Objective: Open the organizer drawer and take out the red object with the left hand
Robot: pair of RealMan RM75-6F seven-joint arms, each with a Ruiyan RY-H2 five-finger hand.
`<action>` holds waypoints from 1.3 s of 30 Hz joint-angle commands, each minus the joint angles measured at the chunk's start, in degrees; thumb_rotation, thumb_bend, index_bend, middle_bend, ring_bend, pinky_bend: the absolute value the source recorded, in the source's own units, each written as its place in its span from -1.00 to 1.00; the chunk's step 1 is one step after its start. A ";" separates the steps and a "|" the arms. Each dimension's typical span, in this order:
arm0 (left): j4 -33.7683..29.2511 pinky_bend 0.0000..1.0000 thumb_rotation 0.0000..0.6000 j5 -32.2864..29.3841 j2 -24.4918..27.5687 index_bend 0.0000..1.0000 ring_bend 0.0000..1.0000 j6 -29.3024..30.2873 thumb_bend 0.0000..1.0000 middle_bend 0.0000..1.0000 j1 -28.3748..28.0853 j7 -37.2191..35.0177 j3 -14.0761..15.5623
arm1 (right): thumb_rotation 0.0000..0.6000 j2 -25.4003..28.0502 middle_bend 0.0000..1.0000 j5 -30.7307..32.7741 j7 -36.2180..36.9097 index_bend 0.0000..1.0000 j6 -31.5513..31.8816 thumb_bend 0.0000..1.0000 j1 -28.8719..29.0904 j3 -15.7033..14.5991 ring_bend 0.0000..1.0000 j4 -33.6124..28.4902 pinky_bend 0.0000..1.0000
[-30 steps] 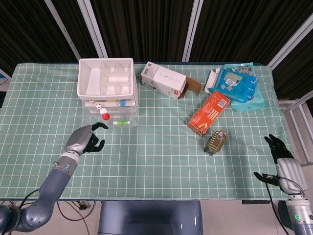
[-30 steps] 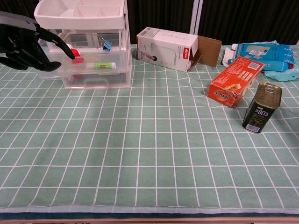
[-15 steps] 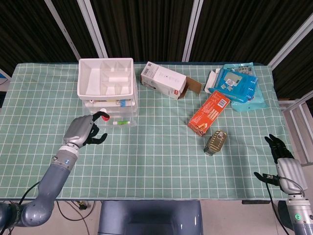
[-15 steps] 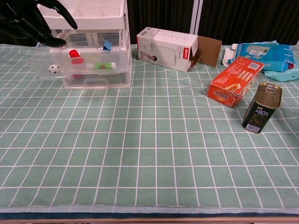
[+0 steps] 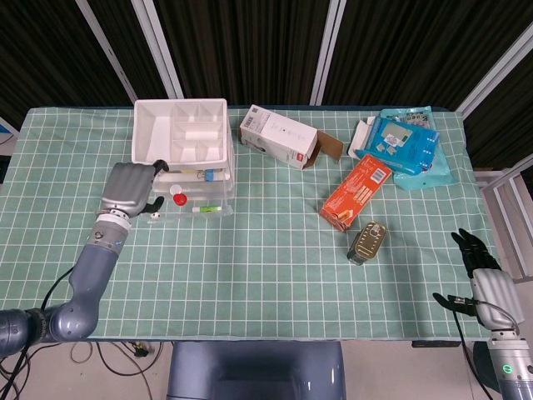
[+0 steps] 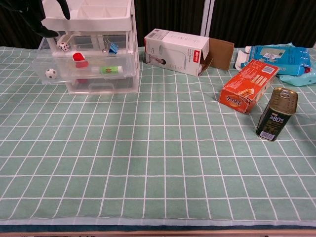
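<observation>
The clear organizer (image 5: 188, 179) with a white tray top (image 6: 86, 12) stands at the back left. Its middle drawer (image 6: 47, 66) is pulled out toward me. In the drawer lie the red object (image 5: 178, 199) (image 6: 79, 58), a small football (image 6: 51, 73) and a green-labelled tube (image 6: 109, 70). My left hand (image 5: 129, 190) hovers at the organizer's left side, above the drawer's left end, with its fingers (image 6: 37, 17) apart and holding nothing. The red object lies just right of that hand. My right hand (image 5: 476, 252) hovers empty at the table's near right edge, fingers spread.
A white carton (image 5: 279, 137) with an open flap lies right of the organizer. An orange box (image 5: 356, 192) and a gold tin (image 5: 367, 242) sit mid-right. Blue packets (image 5: 404, 146) are at the back right. A blue clip (image 6: 113, 48) and a small white die sit in the upper drawer.
My left hand has risen from in front of the drawer and moved back to the organizer's left side. The small football now shows at the drawer's left end. The right hand has not moved.
</observation>
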 commanded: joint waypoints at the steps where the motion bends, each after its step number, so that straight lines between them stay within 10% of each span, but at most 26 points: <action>1: 2.56 1.00 1.00 -2.16 -1.23 -0.35 1.00 -1.77 -0.43 1.00 -1.20 0.83 0.61 | 1.00 -0.02 -1.00 0.06 -0.03 -1.00 -0.03 -0.87 0.00 0.01 -1.00 -0.02 -0.56; 39: 11.07 1.00 1.00 -8.12 -9.02 -0.18 1.00 -5.39 -0.42 1.00 -6.13 2.14 2.38 | 1.00 0.12 -1.00 0.79 0.78 -1.00 -0.58 -0.87 0.07 0.27 -1.00 -0.17 -0.56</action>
